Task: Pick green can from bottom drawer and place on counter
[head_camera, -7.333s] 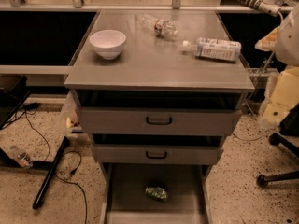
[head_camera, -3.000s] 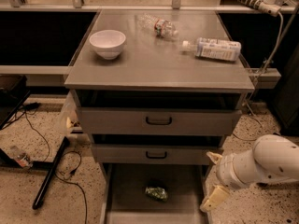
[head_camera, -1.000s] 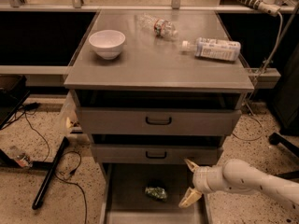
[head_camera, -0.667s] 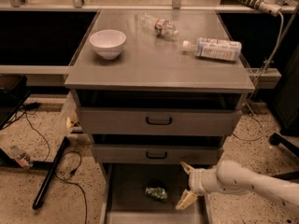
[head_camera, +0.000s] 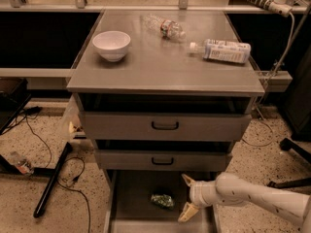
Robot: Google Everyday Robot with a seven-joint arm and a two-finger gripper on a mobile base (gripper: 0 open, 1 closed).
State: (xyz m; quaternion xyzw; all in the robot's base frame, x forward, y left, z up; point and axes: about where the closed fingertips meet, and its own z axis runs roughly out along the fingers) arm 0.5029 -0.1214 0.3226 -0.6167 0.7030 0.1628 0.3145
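Observation:
The green can [head_camera: 162, 200] lies on its side on the floor of the open bottom drawer [head_camera: 131, 193], near the middle. My gripper [head_camera: 185, 196] reaches in from the right, low inside the drawer, just right of the can. Its two pale fingers are spread wide apart, one above and one below, with nothing between them. The can is a little left of the fingertips and not touched. The grey counter [head_camera: 160, 62] is the cabinet top above.
On the counter stand a white bowl [head_camera: 112, 44] at the left, and two clear plastic bottles lie on their sides, one [head_camera: 165, 26] at the back and one [head_camera: 224, 50] at the right. Two shut drawer fronts [head_camera: 164, 126] hang above the open drawer. Cables and a black bar [head_camera: 51, 181] lie on the floor left.
My arm has come down from the right side of the cabinet into the bottom drawer and moved left toward the can. The can has not moved.

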